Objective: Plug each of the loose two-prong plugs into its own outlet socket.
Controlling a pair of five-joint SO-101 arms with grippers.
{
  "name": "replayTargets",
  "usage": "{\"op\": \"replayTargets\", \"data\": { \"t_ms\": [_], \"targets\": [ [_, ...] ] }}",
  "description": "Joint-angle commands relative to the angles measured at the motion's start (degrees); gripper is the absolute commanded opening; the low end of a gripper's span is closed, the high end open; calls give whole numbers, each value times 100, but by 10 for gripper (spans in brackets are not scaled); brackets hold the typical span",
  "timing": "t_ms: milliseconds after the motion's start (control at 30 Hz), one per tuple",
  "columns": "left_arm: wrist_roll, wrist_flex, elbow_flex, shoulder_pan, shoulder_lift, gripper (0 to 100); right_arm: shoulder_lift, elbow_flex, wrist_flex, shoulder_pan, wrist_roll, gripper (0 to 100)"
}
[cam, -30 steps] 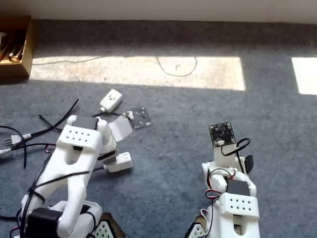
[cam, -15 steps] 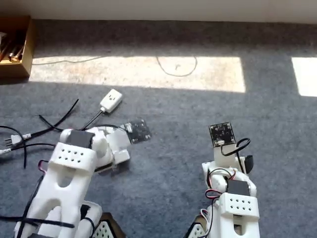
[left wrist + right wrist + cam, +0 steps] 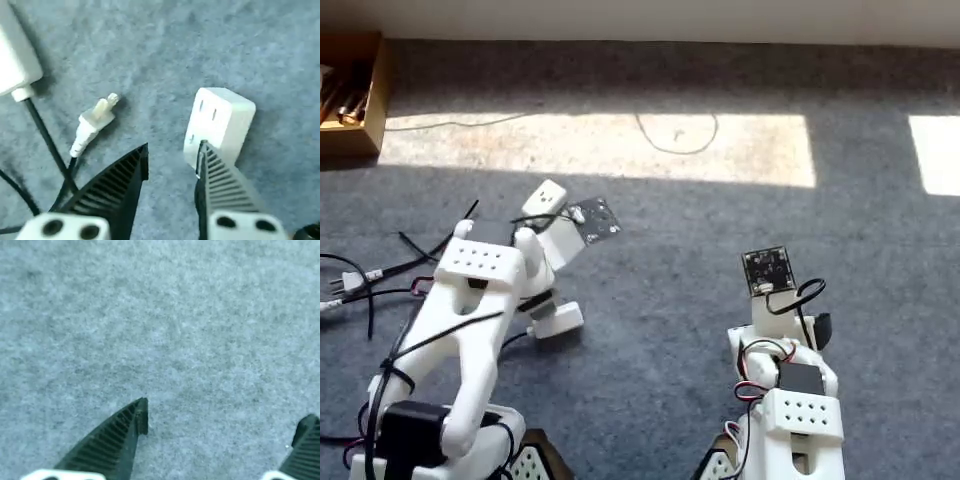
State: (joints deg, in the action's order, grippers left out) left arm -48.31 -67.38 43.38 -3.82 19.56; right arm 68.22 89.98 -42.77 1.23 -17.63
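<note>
While the left end effector [image 3: 173, 146] hangs open near a loose plug [image 3: 95, 117] and outlet socket [image 3: 217, 122] on carpet [image 3: 150, 315], the right end effector [image 3: 225, 412] gapes too; a wooden box [image 3: 372, 110], upper left, holds indistinct dark items.

On my right wrist feed the right hand [image 3: 225, 421] hangs over grey-blue carpet [image 3: 165, 315], its two black ribbed fingers [image 3: 117, 440] spread wide apart. Carpet shows in the gap between the tips. I see just the tip of one finger at the frame's edge.

No readable text or labels anywhere here.
</note>
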Motion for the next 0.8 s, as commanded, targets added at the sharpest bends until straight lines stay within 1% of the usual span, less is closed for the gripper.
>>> {"op": "replayTargets", "data": {
  "t_ms": [0, 100, 167, 267, 333, 400, 467, 567, 667, 767],
  "targets": [
    [26, -448, 303, -840, 435, 133, 75, -13, -4, -48, -53, 429],
    [44, -554, 752, -1393, 1015, 139, 75, -13, -4, -48, -53, 429],
    [53, -527, 1051, -1481, 1218, 151, 75, -13, -4, -48, -53, 429],
    [44, -519, 1420, -1411, 1138, 161, 75, -13, -4, -48, -53, 429],
    [26, -343, 1552, -1262, 1015, 159, 75, -13, -4, -48, -53, 429],
    [9, -141, 1525, -963, 954, 160, 75, -13, -4, -48, -53, 429],
    [-9, 9, 1297, -637, 866, 161, 75, -13, -4, -48, -53, 429],
    [-299, 35, 875, -198, 796, 161, 75, -13, -4, -48, -53, 429],
    [-413, -369, 435, 110, 804, 161, 75, -13, -4, -48, -53, 429],
    [-765, -853, -101, 347, 971, 159, 75, -13, -4, -48, -53, 429]
  ]
}}
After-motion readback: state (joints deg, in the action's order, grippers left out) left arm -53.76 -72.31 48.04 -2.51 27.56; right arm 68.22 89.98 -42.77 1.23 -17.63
